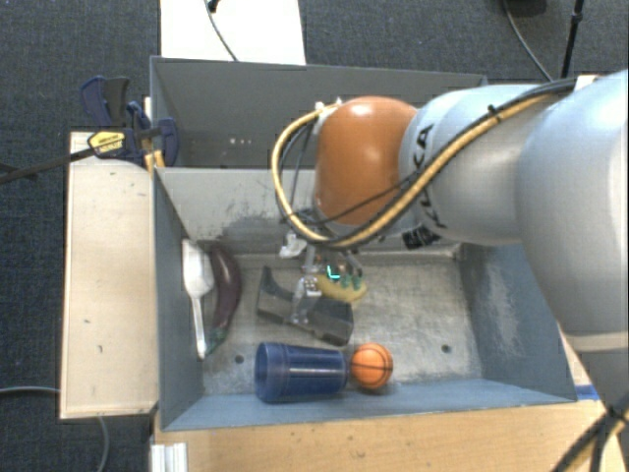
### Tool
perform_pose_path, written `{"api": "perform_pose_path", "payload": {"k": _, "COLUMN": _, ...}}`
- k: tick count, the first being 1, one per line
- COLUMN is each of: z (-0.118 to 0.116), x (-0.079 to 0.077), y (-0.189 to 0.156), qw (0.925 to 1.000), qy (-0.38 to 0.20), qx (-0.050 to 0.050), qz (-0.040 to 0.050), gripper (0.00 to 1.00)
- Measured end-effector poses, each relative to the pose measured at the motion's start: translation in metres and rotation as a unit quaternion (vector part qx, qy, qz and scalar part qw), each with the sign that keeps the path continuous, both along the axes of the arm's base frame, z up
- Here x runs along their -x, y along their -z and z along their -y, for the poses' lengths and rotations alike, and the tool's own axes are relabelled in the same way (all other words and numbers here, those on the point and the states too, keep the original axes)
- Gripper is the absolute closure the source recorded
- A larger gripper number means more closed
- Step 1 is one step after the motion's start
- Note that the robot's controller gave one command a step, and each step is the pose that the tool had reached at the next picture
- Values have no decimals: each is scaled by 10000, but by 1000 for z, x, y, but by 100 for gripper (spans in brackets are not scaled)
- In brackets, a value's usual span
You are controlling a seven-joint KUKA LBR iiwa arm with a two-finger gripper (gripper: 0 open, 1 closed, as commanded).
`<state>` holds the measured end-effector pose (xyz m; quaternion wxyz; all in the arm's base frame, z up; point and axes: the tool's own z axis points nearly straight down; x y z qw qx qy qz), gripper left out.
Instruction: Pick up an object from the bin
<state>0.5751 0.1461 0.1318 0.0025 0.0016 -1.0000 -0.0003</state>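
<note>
My gripper [316, 285] hangs below the orange wrist cover, low over the middle of the bin floor. Directly under it lies a dark grey, angular flat thing [273, 301], and the gripper's lower end meets its top. Whether the gripper has hold of it cannot be made out. A small yellowish thing [353, 286] shows just right of the gripper. In front, near the bin's near wall, a dark blue cup [298, 371] lies on its side, with a small orange ball [371, 366] touching its right end.
Along the left wall lie a white plastic spoon [197, 288] and, beside it, a dark purple aubergine [225, 288]. The arm and its orange cover hang over the back and right of the bin. Bare floor shows at the right.
</note>
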Motion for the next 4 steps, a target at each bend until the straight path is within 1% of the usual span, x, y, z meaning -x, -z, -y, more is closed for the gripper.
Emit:
{"api": "perform_pose_path", "payload": {"k": 1, "z": 1, "x": -2, "y": -4, "qw": 10000, "qy": 13, "qx": -4, "qz": 37, "gripper": 0}}
{"api": "perform_pose_path", "payload": {"k": 2, "z": -6, "x": 9, "y": 51, "qw": 9945, "qy": 1043, "qx": -5, "qz": -38, "gripper": 100}}
{"api": "perform_pose_path", "payload": {"k": 3, "z": -6, "x": 9, "y": 51, "qw": 9945, "qy": 1048, "qx": -6, "qz": -38, "gripper": 100}}
{"api": "perform_pose_path", "payload": {"k": 4, "z": 17, "x": 4, "y": -102, "qw": 9905, "qy": 1373, "qx": 7, "qz": 27, "gripper": 100}}
